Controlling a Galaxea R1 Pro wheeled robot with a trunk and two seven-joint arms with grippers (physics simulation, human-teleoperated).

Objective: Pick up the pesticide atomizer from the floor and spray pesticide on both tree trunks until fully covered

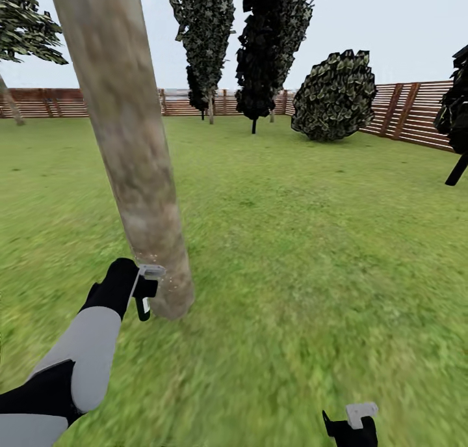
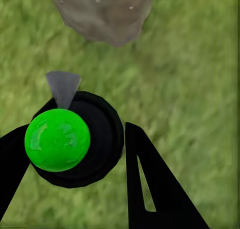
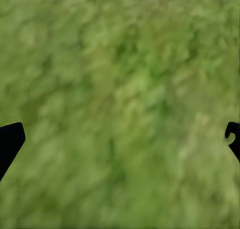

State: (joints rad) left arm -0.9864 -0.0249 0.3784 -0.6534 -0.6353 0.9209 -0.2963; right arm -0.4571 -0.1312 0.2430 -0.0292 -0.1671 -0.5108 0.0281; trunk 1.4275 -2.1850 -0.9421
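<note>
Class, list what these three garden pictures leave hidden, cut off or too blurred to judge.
- Tree trunk: head view's upper edge cuts off its crown.
- Atomizer: left wrist view shows its green top; the body below is hidden.
- Right claw: frame edges cut both fingers.
- Grass: blurred.

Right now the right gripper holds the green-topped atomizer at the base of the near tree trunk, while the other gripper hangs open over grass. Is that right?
Wrong arm. The left gripper holds the atomizer by the tree trunk, as the left wrist view shows. The right gripper hangs open over the grass.
</note>
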